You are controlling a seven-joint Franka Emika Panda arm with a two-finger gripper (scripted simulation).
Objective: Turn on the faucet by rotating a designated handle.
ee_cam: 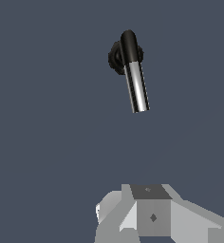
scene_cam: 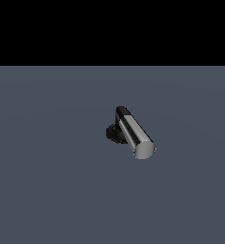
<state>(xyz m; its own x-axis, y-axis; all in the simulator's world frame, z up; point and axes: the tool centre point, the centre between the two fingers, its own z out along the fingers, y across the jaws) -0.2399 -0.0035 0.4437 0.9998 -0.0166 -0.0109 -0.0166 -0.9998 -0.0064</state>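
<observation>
The claw [ee_cam: 152, 213] shows only in the wrist view, as a pale grey block at the picture's edge; its fingertips can't be made out, so I cannot tell whether it is wide or narrow, and it holds nothing that can be seen. It hangs well apart from the faucet [scene_cam: 126, 131], with bare floor [ee_cam: 47, 142] between them, and the exterior view does not catch the arm at all. The faucet stands alone near the middle of the floor: a round black base [scene_cam: 113, 133], a short black elbow, and the silver handle [scene_cam: 136, 136] reaching out from the elbow toward the exterior view's right and nearer side, ending in a flat round face. The step in hand looks like the approach. To do it well, I would bring the claw to the handle's free end, far from the elbow, where a sideways push turns it most easily, and meet the bar's flank squarely so it does not slip off the rounded surface. Room is ample on every side; no edge or other object crowds the swing.
</observation>
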